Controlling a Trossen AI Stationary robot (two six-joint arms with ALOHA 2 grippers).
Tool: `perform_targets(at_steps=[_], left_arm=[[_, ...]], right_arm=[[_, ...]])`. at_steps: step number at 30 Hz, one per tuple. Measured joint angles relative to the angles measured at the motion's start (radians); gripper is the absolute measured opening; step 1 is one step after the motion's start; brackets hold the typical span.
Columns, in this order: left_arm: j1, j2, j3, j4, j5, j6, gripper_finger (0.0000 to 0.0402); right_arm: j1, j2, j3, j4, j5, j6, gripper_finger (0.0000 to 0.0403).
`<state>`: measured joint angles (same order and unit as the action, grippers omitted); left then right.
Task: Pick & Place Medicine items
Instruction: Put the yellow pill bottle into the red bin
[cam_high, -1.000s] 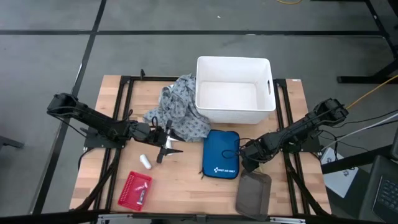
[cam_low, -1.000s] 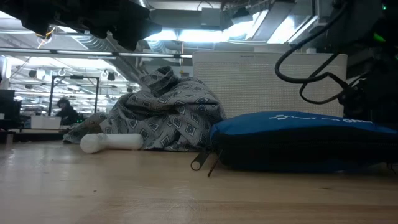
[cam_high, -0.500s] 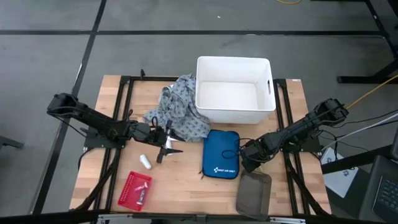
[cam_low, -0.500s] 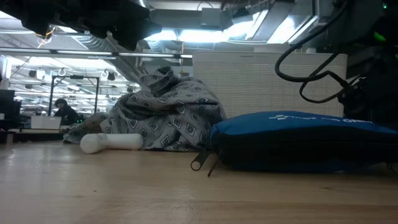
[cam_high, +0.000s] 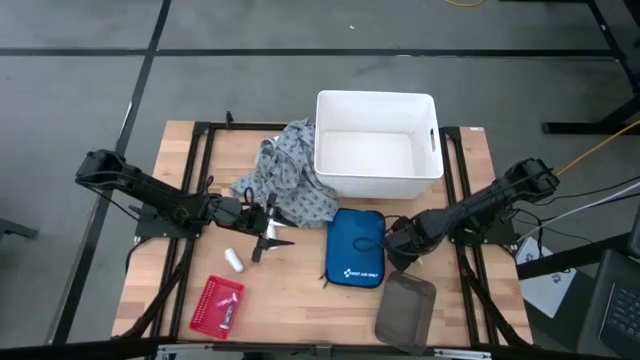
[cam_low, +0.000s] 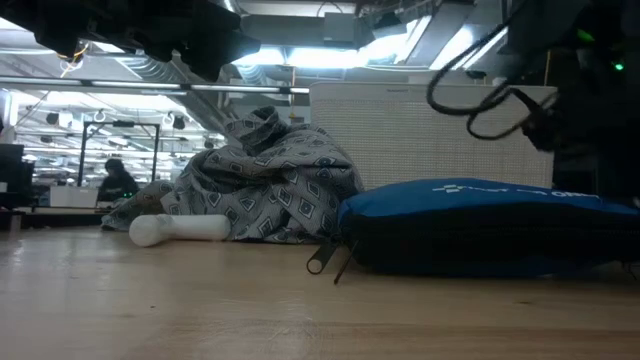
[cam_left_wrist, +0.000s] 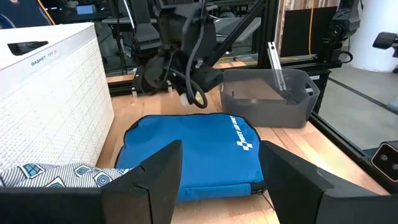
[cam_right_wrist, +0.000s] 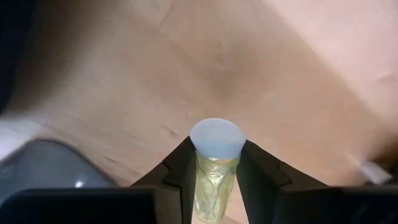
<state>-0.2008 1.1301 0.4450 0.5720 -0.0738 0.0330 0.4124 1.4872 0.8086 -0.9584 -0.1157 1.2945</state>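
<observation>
A white cylinder bottle (cam_high: 233, 261) lies on its side on the wood near the table's left, also in the low view (cam_low: 180, 229). My left gripper (cam_high: 268, 233) hovers open just right of it, beside the grey patterned cloth (cam_high: 285, 185); its fingers (cam_left_wrist: 163, 180) face the blue first-aid pouch (cam_left_wrist: 193, 152). My right gripper (cam_high: 393, 252) sits at the pouch's right edge, shut on a small yellowish vial with a white cap (cam_right_wrist: 216, 138). A red tray (cam_high: 217, 304) near the front left holds a small item. My right gripper pinches the yellowish vial's body (cam_right_wrist: 215, 174) between its two fingers (cam_right_wrist: 185, 167), just below the white cap. The cap (cam_right_wrist: 216, 137) sticks out past the fingertips. The vial lies along the fingers, and the wooden table top shows behind it.
A white basket (cam_high: 378, 180) stands at the table's far middle. A grey translucent bin (cam_high: 405, 311) sits at the near edge, below my right gripper. The blue pouch (cam_high: 356, 248) lies in the middle. Bare wood lies between the red tray and the pouch.
My right gripper has moved a little up and toward the table's far edge, along the blue pouch's right side, away from the grey bin.
</observation>
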Motion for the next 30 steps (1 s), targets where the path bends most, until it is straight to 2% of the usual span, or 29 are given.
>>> perform_targets(at_steps=[10,13,16,20,23,30], left_arm=[[0.0,-0.012,0.0,0.017,0.024,0.032,0.0212],[0.0,-0.055,0.0,0.048,0.087,0.034,0.0212],[-0.013,-0.129,0.0,0.001,0.094,0.013,0.0212],[-0.055,-0.247,0.0,-0.179,-0.002,-0.007,0.0212],[-0.096,-0.324,0.0,-0.297,-0.103,-0.018,0.0212],[-0.181,-0.385,0.0,-0.321,-0.229,0.013,0.0212]], right_arm=[[-0.032,0.0,0.189,-0.156,0.141,-0.083,0.0098],[-0.032,0.0,0.253,-0.15,0.212,-0.118,0.0098],[-0.032,-0.001,0.309,-0.145,0.301,-0.156,0.0098],[-0.031,-0.001,0.373,-0.101,0.419,-0.225,0.0098],[-0.031,-0.001,0.394,0.013,0.47,-0.313,0.0098],[-0.052,-0.002,0.396,0.362,0.493,-0.538,0.0098]])
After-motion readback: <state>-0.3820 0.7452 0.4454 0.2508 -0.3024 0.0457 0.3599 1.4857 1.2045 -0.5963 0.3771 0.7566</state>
